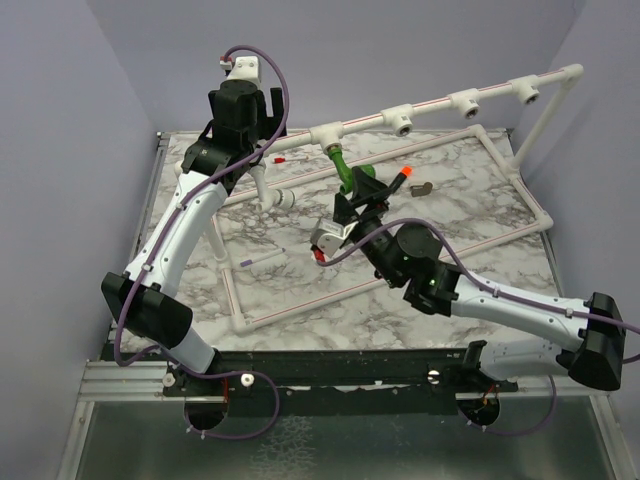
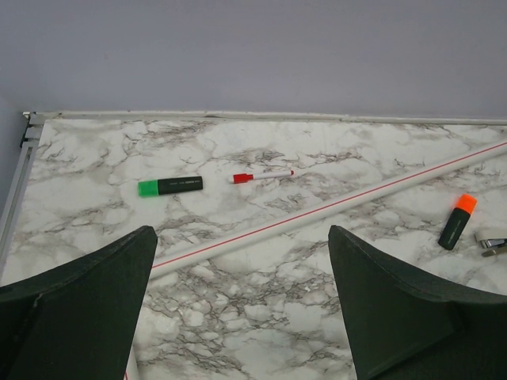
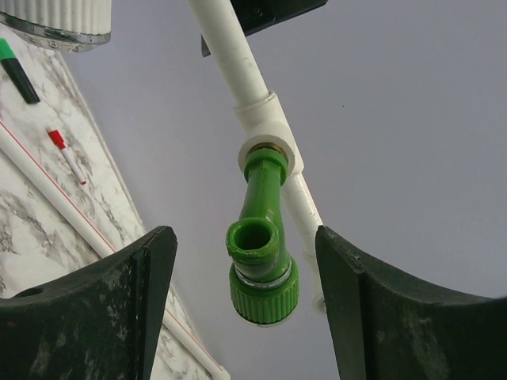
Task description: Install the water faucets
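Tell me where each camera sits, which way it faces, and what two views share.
Top external: above and behind the bases, looking down on the marble table; both arms show whole.
Left wrist: on the left arm, facing across the table to the back wall; the open left fingers frame the bottom.
Right wrist: looking upward at the green faucet in a white pipe tee; the open right fingers flank it.
Shared: both wrist views catch the green marker and red pen.

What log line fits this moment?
faucet: in tee socket | right gripper: open around faucet, no contact | left gripper: open, empty
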{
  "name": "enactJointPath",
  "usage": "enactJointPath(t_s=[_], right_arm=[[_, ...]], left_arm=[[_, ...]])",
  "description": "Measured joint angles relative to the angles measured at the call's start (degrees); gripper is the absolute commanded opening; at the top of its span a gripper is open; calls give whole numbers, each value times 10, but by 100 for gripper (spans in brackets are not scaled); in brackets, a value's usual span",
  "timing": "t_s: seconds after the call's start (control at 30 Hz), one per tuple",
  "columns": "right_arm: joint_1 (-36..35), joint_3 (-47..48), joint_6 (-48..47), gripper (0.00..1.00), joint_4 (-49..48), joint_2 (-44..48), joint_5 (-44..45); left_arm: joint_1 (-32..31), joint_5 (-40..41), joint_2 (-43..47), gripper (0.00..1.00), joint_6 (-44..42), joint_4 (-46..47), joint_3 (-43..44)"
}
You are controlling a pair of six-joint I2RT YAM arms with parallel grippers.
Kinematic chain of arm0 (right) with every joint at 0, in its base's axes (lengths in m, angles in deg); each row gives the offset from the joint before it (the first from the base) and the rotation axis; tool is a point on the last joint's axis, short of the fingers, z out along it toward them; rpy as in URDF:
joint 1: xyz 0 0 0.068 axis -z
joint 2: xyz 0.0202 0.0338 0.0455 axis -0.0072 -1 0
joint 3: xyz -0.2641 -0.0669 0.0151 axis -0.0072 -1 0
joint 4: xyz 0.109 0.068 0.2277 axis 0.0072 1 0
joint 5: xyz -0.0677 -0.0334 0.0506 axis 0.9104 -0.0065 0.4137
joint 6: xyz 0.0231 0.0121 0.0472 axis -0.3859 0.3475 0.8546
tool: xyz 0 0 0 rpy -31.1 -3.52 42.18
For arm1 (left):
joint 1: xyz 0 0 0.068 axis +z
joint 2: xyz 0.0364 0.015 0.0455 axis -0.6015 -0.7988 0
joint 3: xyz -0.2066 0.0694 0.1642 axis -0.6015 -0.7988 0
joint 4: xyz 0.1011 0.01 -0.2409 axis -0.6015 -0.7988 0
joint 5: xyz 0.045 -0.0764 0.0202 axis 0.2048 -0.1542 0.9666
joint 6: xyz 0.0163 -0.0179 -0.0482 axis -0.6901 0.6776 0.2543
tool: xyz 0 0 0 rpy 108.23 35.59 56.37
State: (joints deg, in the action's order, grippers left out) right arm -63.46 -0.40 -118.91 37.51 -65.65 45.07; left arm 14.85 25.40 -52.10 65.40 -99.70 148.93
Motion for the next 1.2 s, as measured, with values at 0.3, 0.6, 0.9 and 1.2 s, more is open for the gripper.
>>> enactJointPath(t_s=[0.3,0.6,0.9,1.2], right_arm=[[5,9,-5,59,-22,-18,14],[17,19,-3,32,-38,-36,25],[16,21,14,0,-61,-46,42],[16,21,107,0,-80,-48,58]], left_arm=[[0,-3,0,90,0,0,0],[0,-3,0,90,0,0,0],[1,-3,0,90,0,1,0],[1,-3,0,90,0,1,0]])
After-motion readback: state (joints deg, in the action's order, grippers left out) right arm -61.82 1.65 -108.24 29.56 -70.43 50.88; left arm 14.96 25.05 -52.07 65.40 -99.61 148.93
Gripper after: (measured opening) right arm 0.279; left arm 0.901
